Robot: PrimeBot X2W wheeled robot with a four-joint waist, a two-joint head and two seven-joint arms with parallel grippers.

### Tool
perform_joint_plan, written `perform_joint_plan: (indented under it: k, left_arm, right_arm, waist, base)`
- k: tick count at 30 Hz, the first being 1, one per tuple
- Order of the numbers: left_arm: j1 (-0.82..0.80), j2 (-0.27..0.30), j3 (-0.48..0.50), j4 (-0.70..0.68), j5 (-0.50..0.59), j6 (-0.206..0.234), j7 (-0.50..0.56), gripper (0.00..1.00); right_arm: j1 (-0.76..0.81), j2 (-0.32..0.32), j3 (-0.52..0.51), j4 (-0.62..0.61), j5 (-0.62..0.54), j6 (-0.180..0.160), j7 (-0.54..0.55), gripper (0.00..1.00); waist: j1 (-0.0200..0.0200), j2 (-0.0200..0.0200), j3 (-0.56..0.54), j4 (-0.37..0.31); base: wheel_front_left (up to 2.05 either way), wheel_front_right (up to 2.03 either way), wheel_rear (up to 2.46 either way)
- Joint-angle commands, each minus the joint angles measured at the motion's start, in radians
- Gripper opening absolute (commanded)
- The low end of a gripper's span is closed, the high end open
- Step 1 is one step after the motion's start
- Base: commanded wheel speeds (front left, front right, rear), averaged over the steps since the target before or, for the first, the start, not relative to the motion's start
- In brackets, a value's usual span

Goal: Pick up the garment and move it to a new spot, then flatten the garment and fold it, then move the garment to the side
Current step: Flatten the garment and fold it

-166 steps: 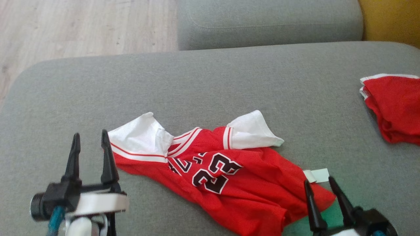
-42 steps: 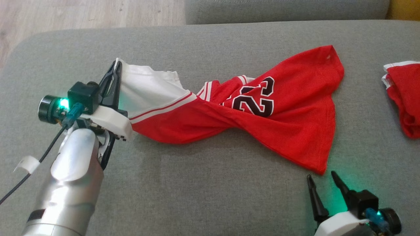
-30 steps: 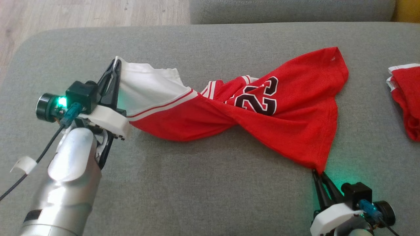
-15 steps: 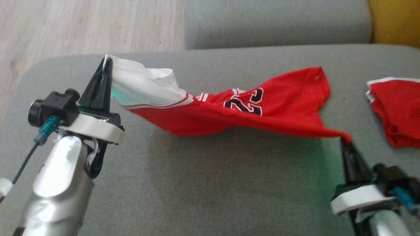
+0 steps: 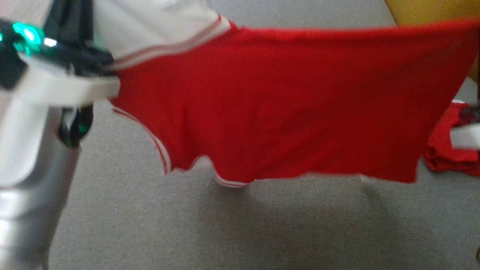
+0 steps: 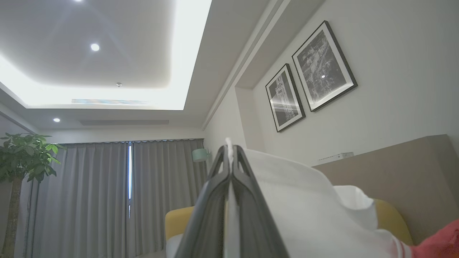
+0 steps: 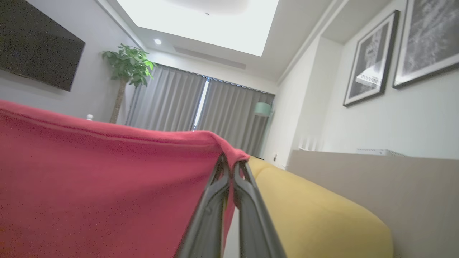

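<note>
Red cloth spans the upper middle of the head view: the basketball jersey (image 5: 285,112) hangs stretched in the air above the grey sofa seat (image 5: 150,225), with its white sleeve at upper left and a hem corner at far right. In the left wrist view my left gripper (image 6: 230,152) is pinched tight on the white sleeve, at frame centre. In the right wrist view my right gripper (image 7: 231,165) is clamped on a red corner. I judge the jersey light, limp and easily creased. It sags between the two holds, so corners are the places to grip. Its lower edge hangs free over its shadow. Bare seat across the lower frame gives room to lay it. A second red garment (image 5: 442,157) crowds the right edge, and a yellow cushion (image 7: 315,215) lies beyond.
</note>
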Motion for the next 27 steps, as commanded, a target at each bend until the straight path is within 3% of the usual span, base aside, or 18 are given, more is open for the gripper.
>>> perform_joint_plan:
  k: [1,8,14,21,27]
  left_arm:
    - [-0.081,0.041,0.033,-0.012,-0.017,0.002,0.002,0.0]
    - [-0.295,0.093,-0.077,0.165,-0.07,0.002,0.018,0.0]
    - [-0.505,0.125,-0.132,0.294,-0.077,0.002,0.0,0.0]
    - [-0.687,0.086,0.036,0.286,0.043,0.002,-0.004,0.0]
    - [-0.624,0.044,0.075,0.146,0.078,0.002,-0.004,0.0]
  right_arm:
    - [-0.066,-0.032,0.036,-0.021,0.015,0.007,0.011,0.0]
    - [-0.357,-0.097,0.197,0.196,0.107,0.007,0.062,0.0]
    - [-0.644,-0.098,0.314,0.411,0.147,0.007,0.032,0.0]
    - [-0.928,-0.099,0.344,0.619,0.057,0.007,-0.109,0.0]
    - [-0.981,-0.102,0.347,0.743,-0.006,0.007,-0.2,0.0]
  waist:
    - [0.0001,0.0,0.008,-0.002]
    - [0.0001,0.0,0.107,-0.017]
    - [0.0001,0.0,0.265,-0.02]
    - [0.0001,0.0,0.375,-0.018]
    - [0.0001,0.0,0.419,0.009]
  base:
    - [0.0,0.0,0.0]
    - [0.0,0.0,0.0]
    - [0.0,0.0,0.0]
    - [0.0,0.0,0.0]
    - [0.0,0.0,0.0]
